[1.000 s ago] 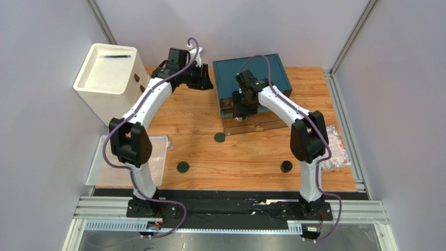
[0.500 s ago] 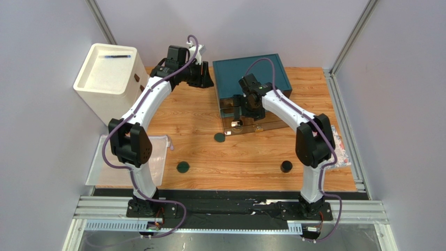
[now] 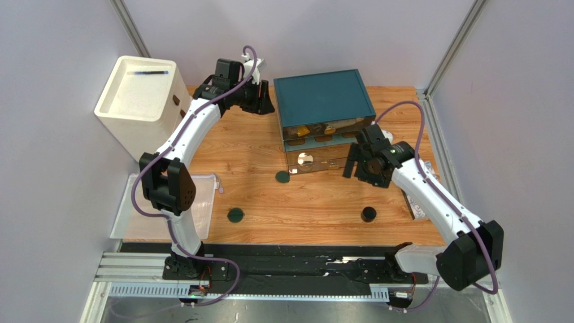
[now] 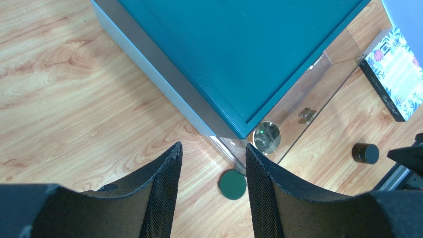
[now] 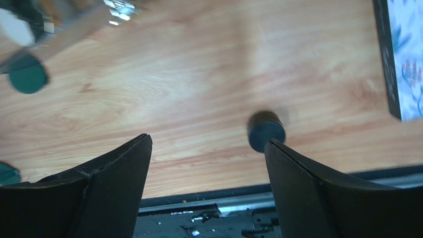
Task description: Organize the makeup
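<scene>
Across the wooden table [image 3: 316,202], noted three loose cosmetics. Found one round dark jar [image 3: 368,214] [image 5: 266,131] [image 4: 365,153] standing on bare wood near the front edge, right of centre. Found one flat dark-green disc [image 3: 283,177] [image 4: 232,184] [image 5: 28,77] lying just in front of the left corner of the lower clear drawer [image 3: 323,160]; contact not determinable. Logged a second disc [image 3: 235,215] nearer the front edge, left of centre, well apart from the first. Observed a round reflective item [image 3: 305,159] [image 4: 266,136] inside that drawer, which projects forward of the teal box [image 3: 323,97] [image 4: 238,49]; identity not determinable. Found left gripper [image 3: 259,101] [image 4: 211,148] poised above the wood beside the box's left side, jaws set at a narrow gap, gripping nothing. Found right gripper [image 3: 357,165] [image 5: 208,144] above the table between drawers and jar, jaws spread wide, gripping nothing. Noted white drawer cabinet [image 3: 138,101] at far left, clear pouch [image 3: 135,205] at front left, floral-printed box [image 3: 431,192] [image 4: 394,74] [image 5: 404,59] at right edge.
</scene>
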### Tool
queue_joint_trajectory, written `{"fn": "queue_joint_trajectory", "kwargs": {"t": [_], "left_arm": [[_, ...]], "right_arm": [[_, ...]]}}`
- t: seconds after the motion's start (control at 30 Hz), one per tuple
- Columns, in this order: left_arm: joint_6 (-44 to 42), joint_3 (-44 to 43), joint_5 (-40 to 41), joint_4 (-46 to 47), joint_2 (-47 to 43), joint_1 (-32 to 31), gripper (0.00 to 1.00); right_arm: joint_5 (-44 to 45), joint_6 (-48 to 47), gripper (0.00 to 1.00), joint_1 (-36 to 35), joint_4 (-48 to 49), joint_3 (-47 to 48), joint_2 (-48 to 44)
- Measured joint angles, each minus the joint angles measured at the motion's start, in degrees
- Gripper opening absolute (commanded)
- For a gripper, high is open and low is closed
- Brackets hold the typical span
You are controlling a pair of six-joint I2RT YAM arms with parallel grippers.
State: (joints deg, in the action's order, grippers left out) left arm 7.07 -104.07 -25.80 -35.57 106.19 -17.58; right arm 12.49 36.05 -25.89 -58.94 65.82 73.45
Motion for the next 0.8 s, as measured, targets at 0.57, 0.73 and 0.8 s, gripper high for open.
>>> {"fn": "queue_joint_trajectory", "kwargs": {"t": [0.57, 0.73, 0.8], "left_arm": [[0.1, 2.1, -2.3, 0.3, 0.0, 0.0, 0.56], [0.1, 3.0, -2.2, 0.2, 0.0, 0.0, 0.56], [0.1, 3.1, -2.2, 0.2, 0.0, 0.0, 0.56]], "right_arm": [[-13.6, 5.0, 0.87, 15.2, 0.5, -18.8, 5.3], [-14.7, 4.3, 0.68, 15.2, 4.7, -19.2, 11.3], [-14.8, 4.2, 0.39, 15.2, 6.0, -19.8, 12.4]]}}
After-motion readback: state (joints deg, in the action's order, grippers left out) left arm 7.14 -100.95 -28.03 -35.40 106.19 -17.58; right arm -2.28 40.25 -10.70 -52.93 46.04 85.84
